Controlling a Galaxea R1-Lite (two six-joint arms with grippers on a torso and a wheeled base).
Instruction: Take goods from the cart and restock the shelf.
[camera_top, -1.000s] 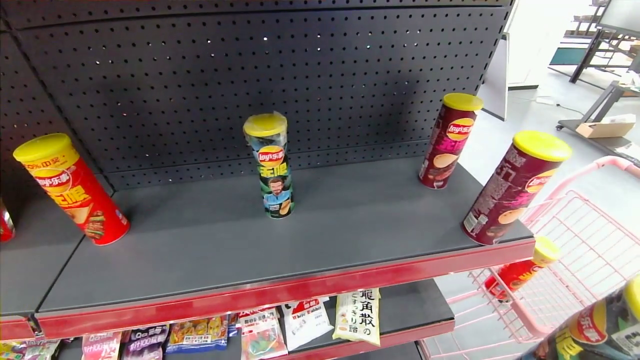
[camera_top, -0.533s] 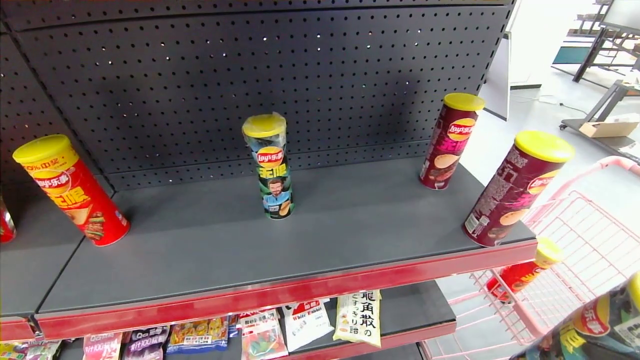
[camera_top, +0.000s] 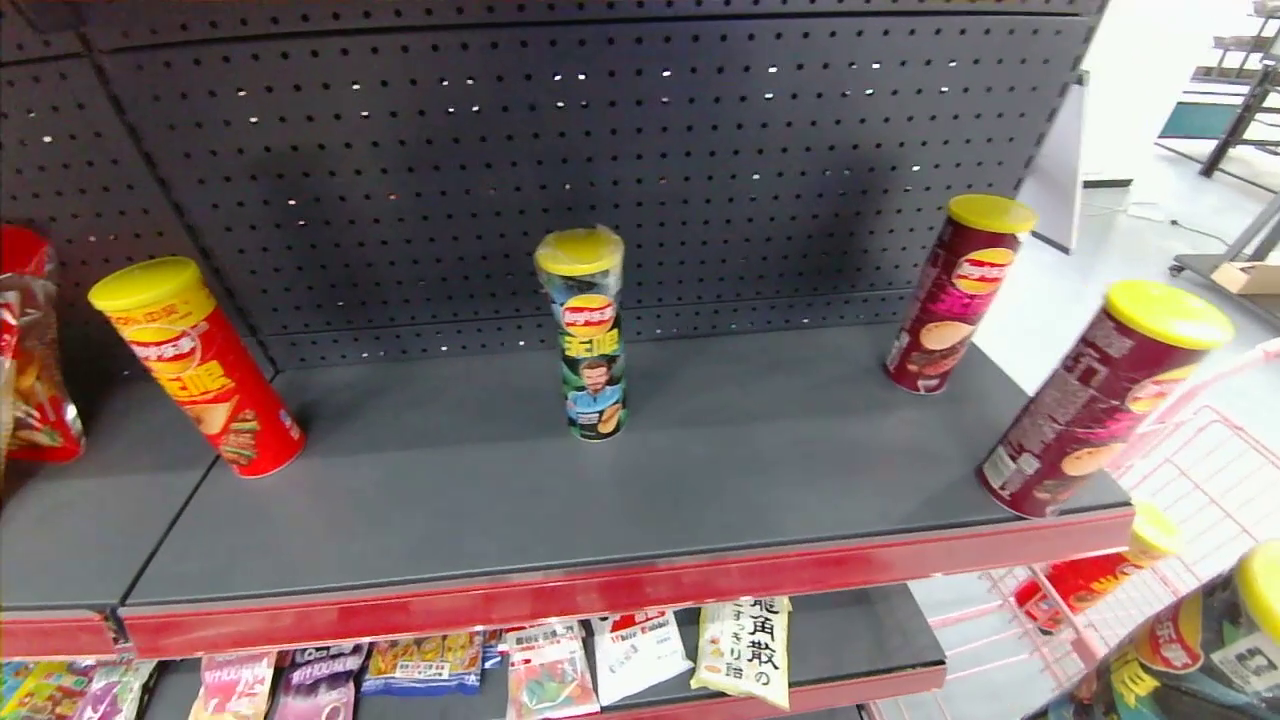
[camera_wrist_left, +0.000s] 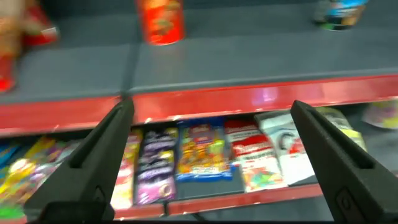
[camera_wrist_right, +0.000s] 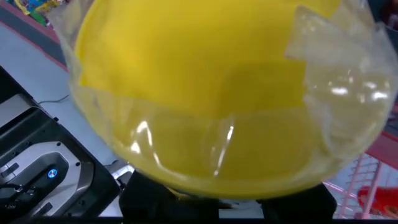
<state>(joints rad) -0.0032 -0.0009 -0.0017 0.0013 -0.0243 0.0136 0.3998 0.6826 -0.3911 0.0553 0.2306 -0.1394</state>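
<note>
A dark green chip can (camera_top: 1190, 640) with a yellow lid hangs at the lower right of the head view, beside the pink cart (camera_top: 1210, 470). Its plastic-wrapped lid (camera_wrist_right: 205, 93) sits right in front of the right wrist camera, so my right gripper is shut on it, fingers hidden. Another red can (camera_top: 1095, 575) lies in the cart. On the grey shelf (camera_top: 640, 500) stand a red can (camera_top: 195, 365), a green can (camera_top: 590, 335) and two maroon cans (camera_top: 955, 295) (camera_top: 1100, 400). My left gripper (camera_wrist_left: 214, 168) is open and holds nothing, facing the shelf's red front edge (camera_wrist_left: 249, 99).
Snack packets (camera_top: 640, 655) line the lower shelf, also before the left gripper as packets (camera_wrist_left: 202, 152). A red bag (camera_top: 30, 360) stands at the shelf's far left. The front maroon can sits at the shelf's right corner. Bare shelf lies between the cans.
The head camera has turned left, so the whole picture slid right and the red bag came into view. The held can keeps its place at the lower right.
</note>
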